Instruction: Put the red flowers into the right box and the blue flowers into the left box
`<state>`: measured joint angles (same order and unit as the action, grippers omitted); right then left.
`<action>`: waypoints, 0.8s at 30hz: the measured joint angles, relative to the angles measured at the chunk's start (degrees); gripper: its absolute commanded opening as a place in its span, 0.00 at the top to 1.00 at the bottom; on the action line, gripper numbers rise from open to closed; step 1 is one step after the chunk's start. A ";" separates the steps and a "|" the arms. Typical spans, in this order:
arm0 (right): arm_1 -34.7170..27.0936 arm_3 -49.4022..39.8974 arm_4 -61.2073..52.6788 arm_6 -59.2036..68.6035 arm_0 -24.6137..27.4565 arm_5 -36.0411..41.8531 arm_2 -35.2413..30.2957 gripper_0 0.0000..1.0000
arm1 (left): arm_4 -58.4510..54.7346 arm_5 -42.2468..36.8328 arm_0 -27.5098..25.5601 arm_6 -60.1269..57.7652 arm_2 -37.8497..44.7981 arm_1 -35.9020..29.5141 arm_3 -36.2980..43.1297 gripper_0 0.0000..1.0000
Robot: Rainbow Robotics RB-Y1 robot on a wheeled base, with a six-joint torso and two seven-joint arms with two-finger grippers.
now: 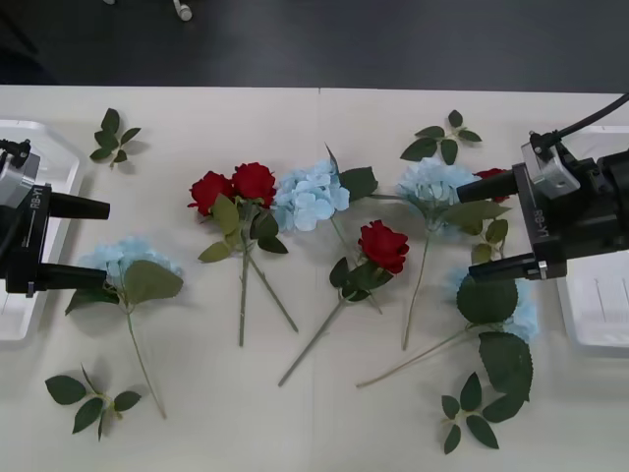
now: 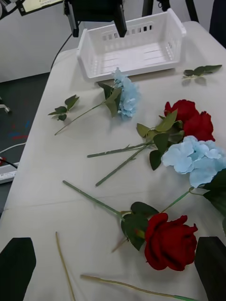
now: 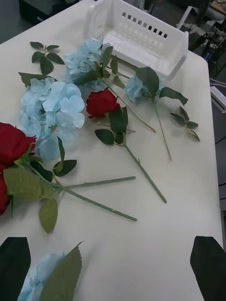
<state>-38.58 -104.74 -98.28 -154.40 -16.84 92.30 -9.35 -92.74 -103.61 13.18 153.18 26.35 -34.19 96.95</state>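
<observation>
I see loose leaf sprigs point(image 1: 116, 136) scattered round the white table point(image 1: 295, 413): 1 beyond my left claw, 1 on its near side, 1 beyond the right claw and 1 on the right claw's near side, none lying across a flower.

The red flowers point(image 1: 234, 186) are compact deep-red roses on thin green stems: a pair with crossed stems, 1 single rose point(image 1: 382, 245) mid-table, and another red bloom point(image 1: 494, 175) partly hidden beside the right claw's far finger. The blue flowers point(image 1: 311, 195) are fluffy pale-blue hydrangea heads with large leaves.

My left gripper point(image 1: 81, 243) hangs released, black fingers spread, with 1 blue head point(image 1: 126, 260) just beside its near finger; the left box point(image 1: 34, 147) sits behind it at the table edge. My right gripper point(image 1: 491, 226) is also released, fingers apart, a blue head point(image 1: 432, 185) just off its far fingertip and another point(image 1: 518, 307) under leaves below its near finger. The right box point(image 1: 600, 315) lies behind it.
</observation>
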 measured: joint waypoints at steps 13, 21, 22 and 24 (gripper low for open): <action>-1.53 -1.25 2.15 0.01 3.35 1.97 -0.84 0.00 | -0.01 -0.01 -1.30 0.00 -0.04 0.04 -0.24 0.00; -15.53 -2.18 0.90 32.87 1.37 -10.64 7.35 0.00 | 0.08 2.14 -2.04 -0.01 0.34 0.04 -0.27 0.00; -16.86 -2.21 0.90 35.50 1.33 -12.62 8.32 0.00 | 0.36 2.72 -2.53 -0.06 0.38 0.04 -0.27 0.00; -18.87 -2.27 0.90 38.05 1.33 -17.06 9.98 0.00 | 2.03 3.84 -3.85 -2.45 0.40 0.04 -0.18 0.00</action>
<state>-57.45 -107.01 -97.39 -116.36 -15.51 75.24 0.63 -90.71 -99.76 9.32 150.73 26.76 -34.16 96.77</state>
